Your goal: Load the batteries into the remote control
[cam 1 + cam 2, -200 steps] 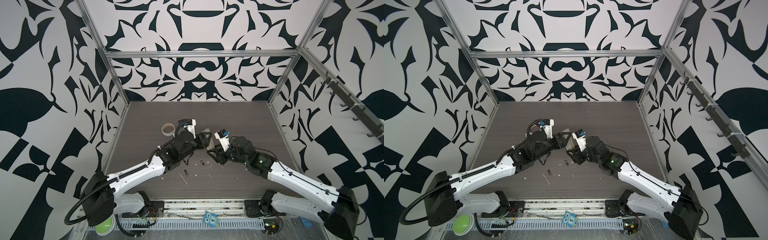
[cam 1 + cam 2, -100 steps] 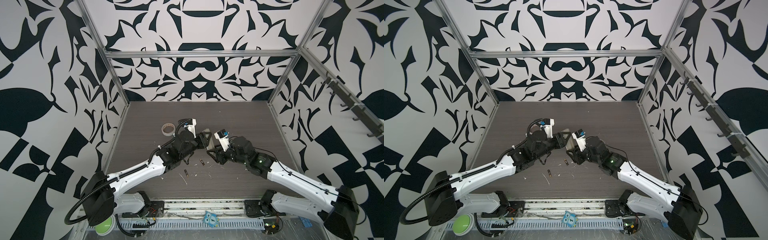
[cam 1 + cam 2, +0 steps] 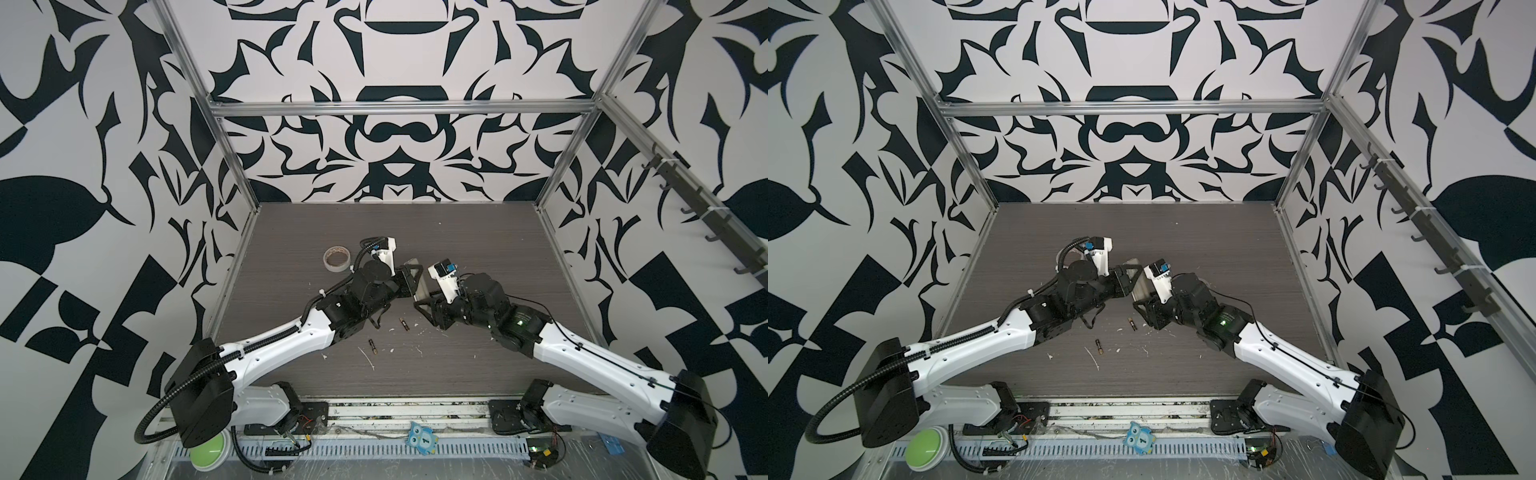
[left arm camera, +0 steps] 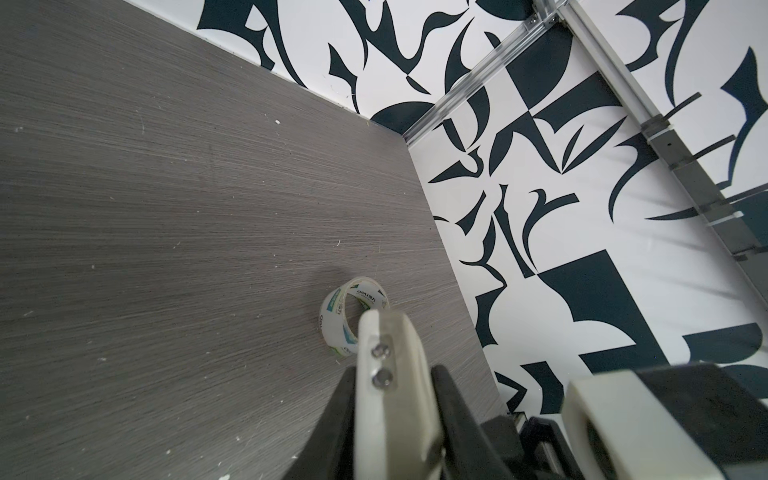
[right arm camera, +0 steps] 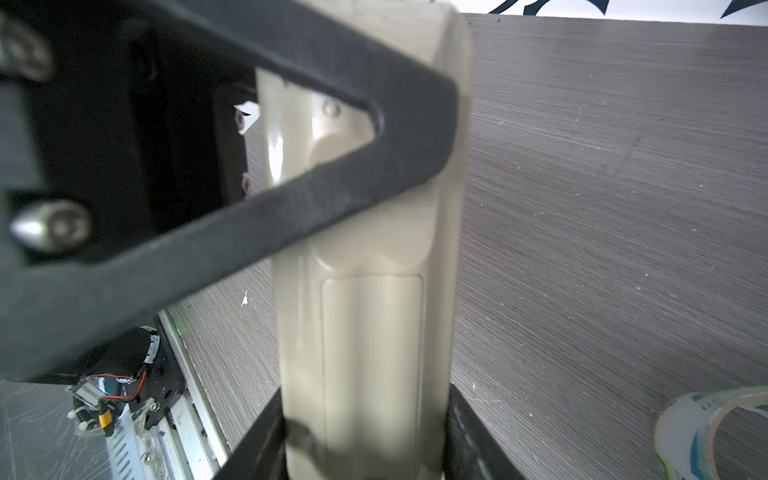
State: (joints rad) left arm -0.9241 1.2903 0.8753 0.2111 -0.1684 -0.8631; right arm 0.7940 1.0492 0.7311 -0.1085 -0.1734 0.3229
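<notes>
L claw (image 4: 392, 399) clamped on top end of slim beige plastic remote (image 5: 374, 332) | R claw (image 5: 365, 436) grips lower end, mid-frame, held up | 2 small dark gold-tipped cylinder batts (image 3: 404, 324) (image 3: 372, 346) on grey wood-grain table (image 3: 478, 365), below-centre, axes ~up-down; upper one closer to R claw

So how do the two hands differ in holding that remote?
The left hand pinches the remote control front to back, nearly shut; the right hand clasps it across its width, spread wider. The left hand holds one end, the right hand the opposite end. Both are closed on the same remote.
</notes>
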